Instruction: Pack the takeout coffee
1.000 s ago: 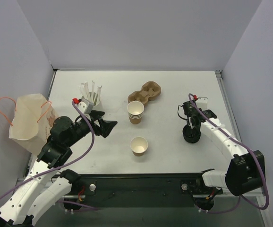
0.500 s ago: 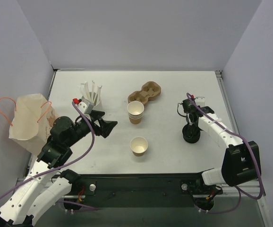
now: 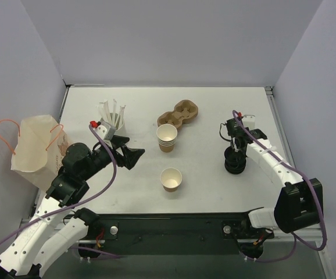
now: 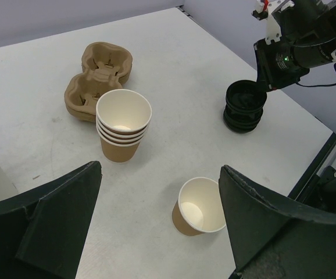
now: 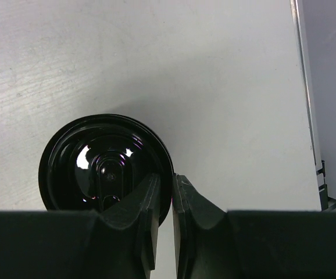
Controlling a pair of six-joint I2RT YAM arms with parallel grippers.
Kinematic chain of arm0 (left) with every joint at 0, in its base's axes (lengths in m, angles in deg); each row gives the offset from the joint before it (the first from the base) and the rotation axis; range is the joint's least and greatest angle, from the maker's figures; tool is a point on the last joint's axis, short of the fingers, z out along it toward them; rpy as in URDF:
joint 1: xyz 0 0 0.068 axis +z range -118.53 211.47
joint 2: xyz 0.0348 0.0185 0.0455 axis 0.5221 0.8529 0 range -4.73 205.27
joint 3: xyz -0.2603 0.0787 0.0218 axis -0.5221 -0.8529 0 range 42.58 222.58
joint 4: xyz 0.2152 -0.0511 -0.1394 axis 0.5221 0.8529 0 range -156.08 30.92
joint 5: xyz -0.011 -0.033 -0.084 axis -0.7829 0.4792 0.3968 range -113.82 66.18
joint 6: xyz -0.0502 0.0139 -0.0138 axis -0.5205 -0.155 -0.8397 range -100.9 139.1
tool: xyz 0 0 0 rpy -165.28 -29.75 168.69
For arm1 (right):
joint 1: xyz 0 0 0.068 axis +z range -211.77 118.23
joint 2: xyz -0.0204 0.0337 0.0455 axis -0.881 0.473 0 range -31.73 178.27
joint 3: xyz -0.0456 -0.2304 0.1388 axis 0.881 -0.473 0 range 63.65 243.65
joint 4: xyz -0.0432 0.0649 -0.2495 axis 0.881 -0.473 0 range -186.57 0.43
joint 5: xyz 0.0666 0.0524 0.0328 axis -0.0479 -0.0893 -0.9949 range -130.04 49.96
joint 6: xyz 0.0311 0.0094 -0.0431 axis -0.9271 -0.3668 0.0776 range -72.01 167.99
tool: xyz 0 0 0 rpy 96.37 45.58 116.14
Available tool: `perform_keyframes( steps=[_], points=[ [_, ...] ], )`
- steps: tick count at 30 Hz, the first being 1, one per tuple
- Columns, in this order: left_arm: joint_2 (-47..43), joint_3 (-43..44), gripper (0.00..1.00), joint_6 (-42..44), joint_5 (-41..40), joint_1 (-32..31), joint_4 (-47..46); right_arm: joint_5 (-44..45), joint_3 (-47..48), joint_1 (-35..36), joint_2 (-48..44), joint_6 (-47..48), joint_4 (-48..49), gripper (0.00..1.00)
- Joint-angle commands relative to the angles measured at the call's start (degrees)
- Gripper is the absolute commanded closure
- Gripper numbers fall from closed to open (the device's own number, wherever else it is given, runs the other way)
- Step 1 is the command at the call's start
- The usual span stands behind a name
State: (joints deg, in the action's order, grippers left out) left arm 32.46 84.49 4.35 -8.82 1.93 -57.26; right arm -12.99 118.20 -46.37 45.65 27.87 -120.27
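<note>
The single tan paper cup (image 3: 171,179), white inside and without a lid, stands upright at the front middle of the table; it also shows in the left wrist view (image 4: 200,206). My left gripper (image 3: 132,152) is open and empty, hovering left of the cup, with its jaws wide apart in the left wrist view (image 4: 159,170). My right gripper (image 3: 236,152) points down on the stack of black lids (image 3: 235,165). In the right wrist view the gripper (image 5: 172,181) is shut on the right rim of the top black lid (image 5: 104,163).
A nested stack of tan cups (image 3: 167,138) stands behind the single cup, and a brown pulp cup carrier (image 3: 179,113) lies behind that. A white holder of stirrers (image 3: 111,116) is at the back left. A paper bag with orange handles (image 3: 37,148) is at the left edge.
My right wrist has shifted slightly over the lid stack. The left arm and the cups have not moved.
</note>
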Motion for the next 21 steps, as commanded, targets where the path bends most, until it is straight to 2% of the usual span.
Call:
perform_keyframes(
  steps=[1, 9, 12, 16, 18, 21],
  points=[
    [-0.28, 0.36, 0.08, 0.50, 0.73, -0.17, -3.02, 2.04, 1.01, -0.37, -2.59, -2.55, -2.79, 0.87],
    [1.56, 1.76, 0.08, -0.98, -0.15, -1.31, -2.41, 0.46, -1.02, -0.63, -4.34, -5.37, -2.61, 0.88],
    [5.95, 4.84, 0.17, -5.37, -1.02, -3.06, -2.75, -1.91, -1.11, -1.68, -6.10, -6.16, -2.61, 0.88],
    [16.23, 8.70, 0.26, -9.51, -7.34, -9.81, -3.63, -4.63, -1.46, -3.35, -8.39, -6.16, -2.70, 0.88],
    [22.97, 12.21, 0.26, -10.04, -11.55, -14.90, -4.15, -7.79, -1.55, -5.02, -9.70, -6.51, -2.70, 0.88],
    [32.46, 16.78, 0.28, -11.97, -12.89, -19.31, -6.96, -11.40, -1.55, -6.34, -11.64, -7.30, -2.70, 0.88]
  ],
)
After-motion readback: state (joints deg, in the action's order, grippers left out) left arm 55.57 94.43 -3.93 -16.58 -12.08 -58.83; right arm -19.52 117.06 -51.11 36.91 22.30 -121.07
